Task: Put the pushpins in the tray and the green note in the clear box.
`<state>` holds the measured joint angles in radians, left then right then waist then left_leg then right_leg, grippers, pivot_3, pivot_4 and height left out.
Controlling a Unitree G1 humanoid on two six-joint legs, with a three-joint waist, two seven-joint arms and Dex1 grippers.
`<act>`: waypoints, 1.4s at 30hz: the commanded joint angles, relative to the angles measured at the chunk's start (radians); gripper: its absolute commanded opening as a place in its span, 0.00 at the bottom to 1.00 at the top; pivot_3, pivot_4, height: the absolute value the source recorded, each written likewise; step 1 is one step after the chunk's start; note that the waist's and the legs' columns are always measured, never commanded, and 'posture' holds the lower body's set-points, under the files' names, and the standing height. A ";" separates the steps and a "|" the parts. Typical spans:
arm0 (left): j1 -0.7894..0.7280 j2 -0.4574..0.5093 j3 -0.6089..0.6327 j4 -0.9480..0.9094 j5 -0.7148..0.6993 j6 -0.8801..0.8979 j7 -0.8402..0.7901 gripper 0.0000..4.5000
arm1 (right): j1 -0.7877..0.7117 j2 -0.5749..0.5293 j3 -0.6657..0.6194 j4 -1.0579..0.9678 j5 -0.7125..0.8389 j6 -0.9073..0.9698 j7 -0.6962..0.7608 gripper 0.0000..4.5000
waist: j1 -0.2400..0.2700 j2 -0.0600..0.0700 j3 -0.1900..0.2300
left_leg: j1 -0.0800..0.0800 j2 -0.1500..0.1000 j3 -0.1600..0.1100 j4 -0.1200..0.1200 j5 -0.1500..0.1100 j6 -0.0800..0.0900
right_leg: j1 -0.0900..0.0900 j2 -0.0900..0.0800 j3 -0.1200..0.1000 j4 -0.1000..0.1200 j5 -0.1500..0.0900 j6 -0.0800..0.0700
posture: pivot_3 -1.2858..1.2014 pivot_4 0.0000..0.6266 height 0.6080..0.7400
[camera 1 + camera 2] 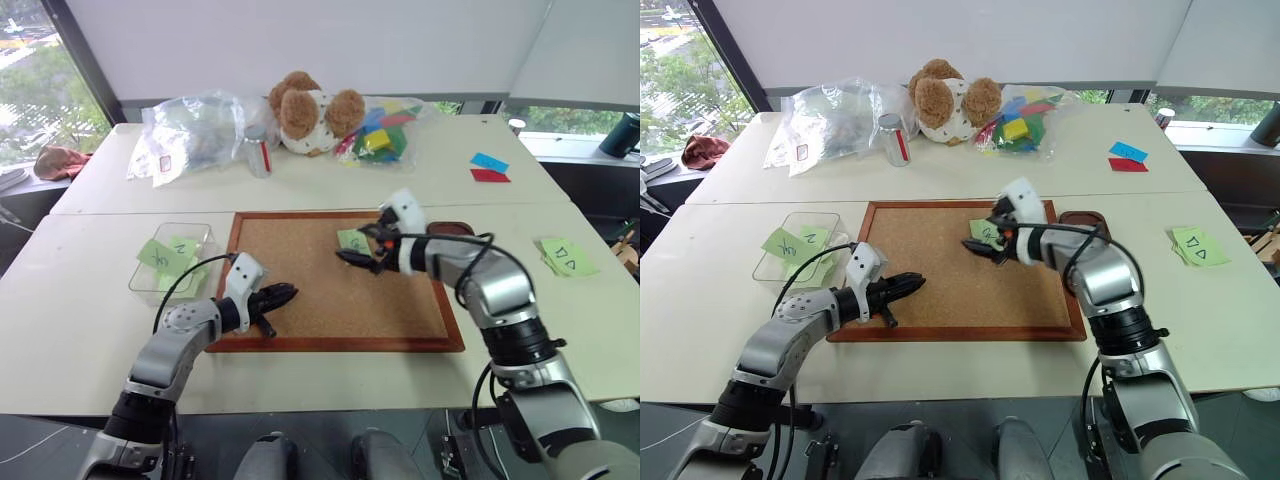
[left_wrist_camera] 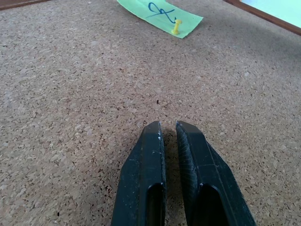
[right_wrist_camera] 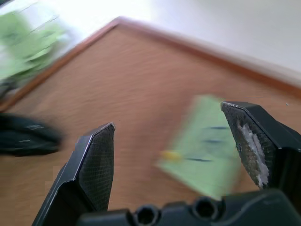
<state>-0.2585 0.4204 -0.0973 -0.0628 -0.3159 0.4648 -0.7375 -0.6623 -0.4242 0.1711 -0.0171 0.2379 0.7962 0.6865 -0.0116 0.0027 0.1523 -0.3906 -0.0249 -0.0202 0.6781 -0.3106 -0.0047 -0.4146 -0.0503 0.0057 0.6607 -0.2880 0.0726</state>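
One green note point(image 2: 162, 15); one yellow pushpin point(image 2: 176, 27)

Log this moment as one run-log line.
left claw: shut, empty, over corkboard | right claw: open, above green note | note pinned by yellow pushpin | clear box: holds other notes

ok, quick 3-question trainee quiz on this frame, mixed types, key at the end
1. True or false: the green note already lies in the clear box.
2. What colour is the head of the pushpin holding that note to the corkboard?
   A red  B yellow  C blue
3. Fill in: the left gripper is ____, the right gripper is ____.

Key:
1. False; it is pinned on the corkboard.
2. B.
3. shut; open, above the note and empty.
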 commanded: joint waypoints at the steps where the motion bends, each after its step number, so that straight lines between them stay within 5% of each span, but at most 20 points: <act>1: 0.036 0.005 -0.006 0.009 0.011 0.018 0.007 0.10 | 0.001 0.003 0.019 0.005 -0.031 -0.048 -0.012 0.87 | -0.001 0.000 0.000 | 0.000 0.000 0.000 0.000 0.000 0.000 | 0.000 0.000 0.000 0.000 0.000 0.000 | 0.52 0.24 1.00; 4: 0.043 0.005 -0.004 0.002 0.011 0.020 0.012 0.10 | 0.004 0.013 0.039 0.036 -0.046 -0.076 -0.008 0.82 | -0.002 0.000 0.000 | 0.000 0.000 0.000 0.000 0.000 0.000 | 0.000 0.000 0.000 0.000 0.000 0.000 | 0.52 0.24 1.00; 6: 0.044 0.005 -0.002 -0.001 0.011 0.021 0.015 0.10 | 0.001 0.021 0.039 0.056 -0.049 -0.088 -0.009 0.69 | -0.003 0.000 0.000 | 0.000 0.000 0.000 -0.001 0.000 0.000 | 0.000 0.000 0.000 0.000 0.000 0.000 | 0.52 0.24 1.00; 9: 0.044 0.004 0.000 -0.002 0.010 0.022 0.019 0.10 | -0.005 0.024 0.052 0.089 -0.070 -0.112 -0.013 0.36 | -0.002 0.000 0.000 | 0.000 0.000 0.000 0.000 0.000 0.000 | 0.000 0.000 0.000 0.000 0.000 0.000 | 0.52 0.24 1.00; 22: 0.044 0.004 0.002 0.004 0.008 0.019 0.023 0.10 | -0.016 0.043 0.043 0.160 -0.088 -0.148 -0.002 0.36 | -0.003 0.000 0.000 | 0.000 0.000 0.000 0.000 0.000 0.000 | 0.000 0.000 0.000 0.000 0.000 0.000 | 0.52 0.24 1.00; 27: 0.045 0.001 0.000 0.004 0.009 0.020 0.025 0.10 | -0.017 0.038 0.037 0.166 -0.088 -0.150 0.004 0.01 | -0.003 0.000 0.000 | 0.000 0.000 0.000 0.000 0.000 0.000 | 0.000 0.000 0.000 0.000 0.000 0.000 | 0.52 0.24 1.00; 42: 0.053 -0.003 -0.008 0.017 0.007 0.016 0.011 0.10 | -0.049 -0.027 -0.026 -0.062 -0.016 -0.013 0.049 0.01 | -0.002 0.000 0.000 | 0.000 0.000 0.000 -0.001 0.000 0.000 | -0.001 0.000 0.000 0.000 0.000 0.000 | 0.52 0.24 1.00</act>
<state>-0.2367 0.4150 -0.0892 -0.0805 -0.3170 0.4632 -0.7231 -0.6913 -0.4424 0.1740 -0.0177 0.1976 0.7698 0.7265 -0.0132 0.0027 0.1523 -0.3908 -0.0249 -0.0203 0.6769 -0.3106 -0.0048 -0.4156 -0.0501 0.0053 0.6606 -0.2881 0.0726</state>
